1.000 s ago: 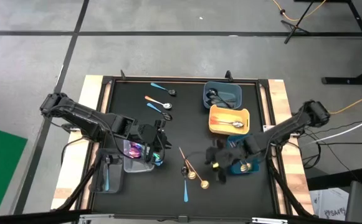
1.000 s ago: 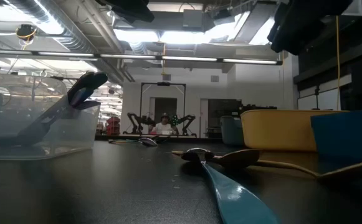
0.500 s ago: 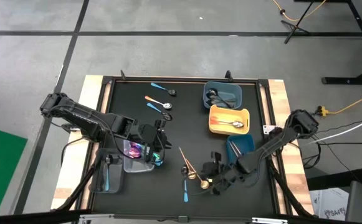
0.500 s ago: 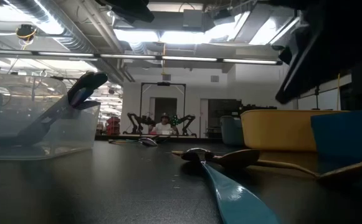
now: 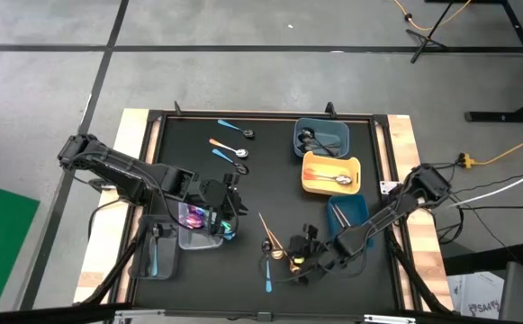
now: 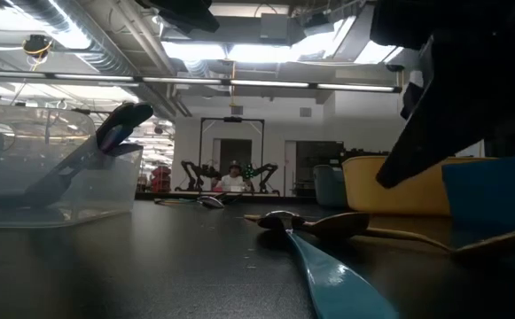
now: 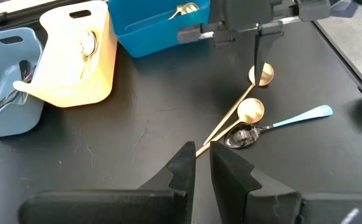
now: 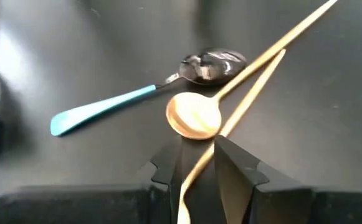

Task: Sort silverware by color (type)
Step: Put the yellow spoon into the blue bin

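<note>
Two gold spoons (image 8: 194,117) lie crossed on the black mat beside a teal-handled spoon (image 8: 103,109) near the table's front. My right gripper (image 8: 197,146) hangs low over them, open. Its fingers stand on either side of one gold handle (image 8: 255,74), and I cannot tell whether they touch it. In the high view this gripper (image 5: 295,256) is at the front centre. My left gripper (image 7: 203,148) hovers over a clear tray (image 5: 198,236) that holds a purple spoon (image 5: 192,216). Its fingers are a narrow gap apart with nothing between them.
A grey-blue tray (image 5: 322,137) with dark spoons, a yellow tray (image 5: 331,184) with a silver spoon and a blue tray (image 5: 347,211) stand at the right. Loose teal and orange spoons (image 5: 225,144) lie at the far left. A second clear tray (image 5: 157,259) is at the front left.
My right gripper has left the blue tray, going down and toward the table's left and near edges, and has rolled as it went. It now hangs just above the gold spoons. The spoons have not moved.
</note>
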